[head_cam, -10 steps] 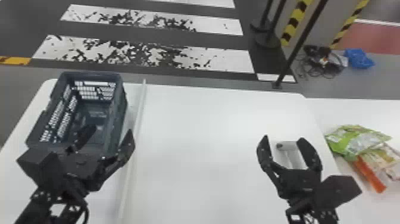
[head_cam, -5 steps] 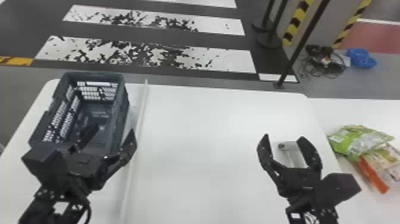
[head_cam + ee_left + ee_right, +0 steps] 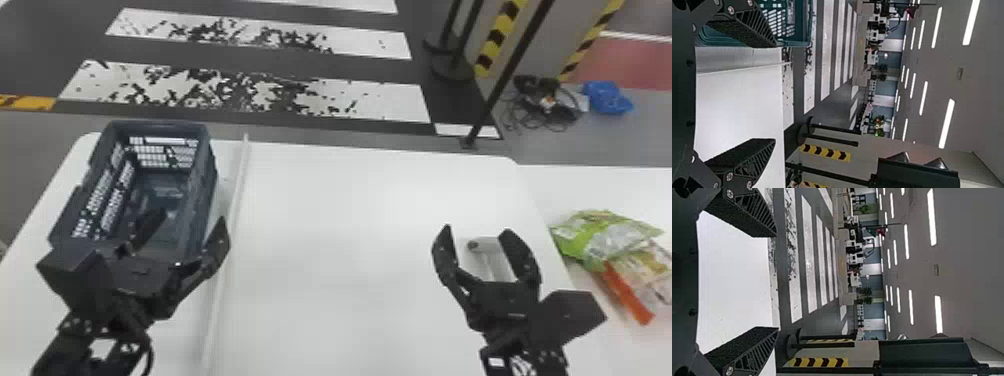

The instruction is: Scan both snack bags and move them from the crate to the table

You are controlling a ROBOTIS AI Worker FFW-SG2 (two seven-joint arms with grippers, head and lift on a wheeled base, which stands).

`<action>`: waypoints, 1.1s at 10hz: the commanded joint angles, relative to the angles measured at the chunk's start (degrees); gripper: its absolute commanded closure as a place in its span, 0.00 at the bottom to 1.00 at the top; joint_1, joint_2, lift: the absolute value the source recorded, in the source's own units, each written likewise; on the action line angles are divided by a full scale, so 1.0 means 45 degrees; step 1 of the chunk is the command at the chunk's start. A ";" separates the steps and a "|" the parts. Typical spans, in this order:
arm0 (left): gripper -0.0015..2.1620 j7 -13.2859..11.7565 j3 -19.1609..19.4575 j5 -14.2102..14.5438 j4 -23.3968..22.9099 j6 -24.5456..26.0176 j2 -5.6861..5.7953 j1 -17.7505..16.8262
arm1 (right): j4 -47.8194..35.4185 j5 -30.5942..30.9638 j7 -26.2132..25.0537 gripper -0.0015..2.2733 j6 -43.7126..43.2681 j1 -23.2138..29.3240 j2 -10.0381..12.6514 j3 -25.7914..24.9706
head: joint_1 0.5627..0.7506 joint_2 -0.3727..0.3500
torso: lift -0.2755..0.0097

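In the head view my left gripper (image 3: 187,220) is open above the near end of the dark blue-grey crate (image 3: 202,200), whose visible floor holds no bag. My right gripper (image 3: 475,232) stands open over the right part of the white table (image 3: 350,250), around the scanner-like grey-white device (image 3: 492,257) as seen from above. Two snack bags, one green (image 3: 575,240) and one orange and white (image 3: 630,295), lie overlapping on the surface at the far right. The left wrist view has the left gripper (image 3: 775,94) with its fingers wide apart; likewise the right gripper (image 3: 777,282) in the right wrist view.
A thin white strip (image 3: 232,210) runs along the table just right of the crate. Beyond the table's back edge stand black posts (image 3: 510,70), with cables (image 3: 545,102) and a blue bag (image 3: 607,97) on the floor.
The head view has shifted very slightly, with the crate and table a little farther right in it. Both grippers stay open in nearly the same places.
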 commanded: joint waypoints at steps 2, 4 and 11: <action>0.07 0.0008 0.0001 0.0020 0.0013 -0.0009 0.0000 0.0001 | 0.0000 0.0000 0.0003 0.04 0.0000 0.0000 0.0042 0.0016 | 0.70 0.36 | 0.84; 0.07 0.0008 0.0001 0.0000 -0.0007 -0.0009 -0.0019 0.0001 | 0.0000 0.0000 0.0003 0.04 0.0000 0.0000 0.0022 0.0016 | 0.70 0.36 | 0.84; 0.07 0.0047 -0.0058 -0.0039 -0.0026 -0.0009 -0.0058 0.0020 | -0.0039 -0.0078 0.0003 0.04 0.0039 -0.0039 -0.0017 -0.0023 | 0.70 0.36 | 0.84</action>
